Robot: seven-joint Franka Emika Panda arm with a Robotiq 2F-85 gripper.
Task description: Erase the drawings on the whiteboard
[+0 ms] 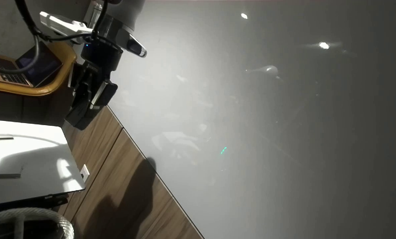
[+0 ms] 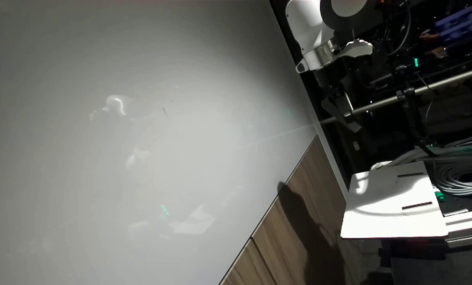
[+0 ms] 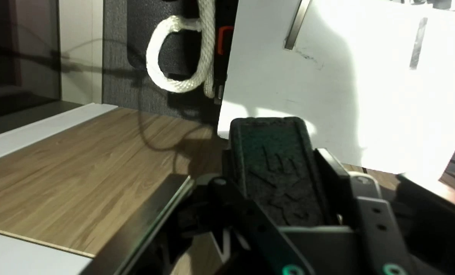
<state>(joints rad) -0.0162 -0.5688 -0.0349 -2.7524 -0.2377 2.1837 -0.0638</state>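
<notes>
Beside the glossy whiteboard (image 2: pixel 81 178), the claw (image 1: pixel 92 94) clutches a dark oblong eraser (image 3: pixel 277 168). Wood-grain panelling (image 1: pixel 118 162) borders the board, braided rope (image 3: pixel 207 46) and smooth white plate (image 2: pixel 390 198) beyond, and on the board, a faint stroke (image 2: pixel 165 112)!

Both exterior views are facing the whiteboard (image 1: pixel 301 132) from well back, framing the arm (image 1: pixel 128 13) toward opposite upper corners. The wrist view is looking from close behind the claw (image 3: pixel 275 164) toward the white plate (image 3: pixel 315 82); all three are sharing that plate and the wood-grain panel (image 3: pixel 78 175).
</notes>
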